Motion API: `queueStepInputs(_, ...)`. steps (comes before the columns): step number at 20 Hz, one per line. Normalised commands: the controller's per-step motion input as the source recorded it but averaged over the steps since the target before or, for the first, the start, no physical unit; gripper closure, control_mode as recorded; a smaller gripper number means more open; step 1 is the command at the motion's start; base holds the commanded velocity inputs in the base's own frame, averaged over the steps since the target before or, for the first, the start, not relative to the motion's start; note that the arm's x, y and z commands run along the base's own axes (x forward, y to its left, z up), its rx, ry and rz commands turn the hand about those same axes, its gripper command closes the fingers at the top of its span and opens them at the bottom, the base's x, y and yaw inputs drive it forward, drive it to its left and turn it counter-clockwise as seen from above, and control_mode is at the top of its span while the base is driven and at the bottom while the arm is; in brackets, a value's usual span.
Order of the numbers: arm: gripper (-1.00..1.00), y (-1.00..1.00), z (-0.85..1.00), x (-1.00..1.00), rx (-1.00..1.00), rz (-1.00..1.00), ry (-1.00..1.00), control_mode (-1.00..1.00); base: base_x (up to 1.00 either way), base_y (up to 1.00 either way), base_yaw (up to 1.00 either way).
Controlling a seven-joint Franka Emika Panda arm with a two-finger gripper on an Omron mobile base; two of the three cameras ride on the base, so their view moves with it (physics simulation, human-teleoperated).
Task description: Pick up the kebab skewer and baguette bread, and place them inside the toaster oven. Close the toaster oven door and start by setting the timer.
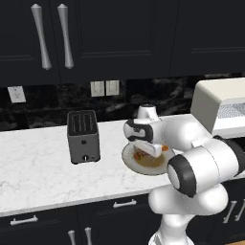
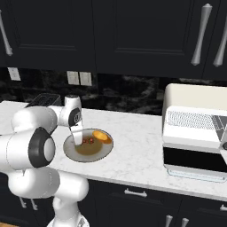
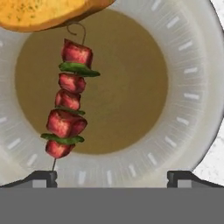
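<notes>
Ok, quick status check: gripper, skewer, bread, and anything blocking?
Gripper open, empty, over the plate. Kebab skewer flat on plate, toward one fingertip, not centred between them. Baguette bread at skewer's hooked end. Nothing blocking.

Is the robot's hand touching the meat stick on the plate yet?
Apart. In the hand view, the hand hovers open above the plate, and the kebab skewer lies untouched, its lower tip ending just short of the left fingertip.
</notes>
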Motion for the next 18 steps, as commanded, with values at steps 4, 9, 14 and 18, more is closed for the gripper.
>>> queueStepInputs(4,-1.0,0.01,-0.45,0.03,-0.07,-0.03,-0.01,-1.0,0.0,0.0,0.0)
queueStepInputs(9,-1.0,0.28,-0.21,0.0,-0.1,-0.03,-0.05,-1.0,0.0,0.0,0.0)
queueStepInputs(14,-1.0,0.05,0.0,0.04,-0.02,-0.07,-0.01,-1.0,0.0,0.0,0.0)
queueStepInputs(18,-1.0,0.0,0.0,0.21,-0.02,-0.1,0.0,-1.0,0.0,0.0,0.0)
